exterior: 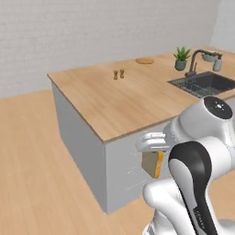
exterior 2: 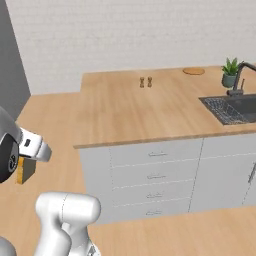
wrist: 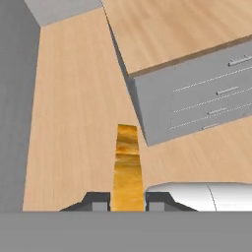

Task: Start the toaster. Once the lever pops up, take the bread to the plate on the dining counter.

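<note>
My gripper is shut on the bread, a tan slice with an orange-brown crust that I see edge-on between the fingers. The bread hangs under the hand, high, short of the near corner of the dining counter and above the level of its top. From the right base it shows as a small orange piece left of the counter. The round wooden plate lies at the counter's far edge, far from the gripper; the plate has nothing on it. The toaster is out of view.
A dark sink with a faucet and a potted plant sit at the counter's right end. Two small shakers stand mid-counter. Grey drawer fronts face me. Open wooden floor lies to the left.
</note>
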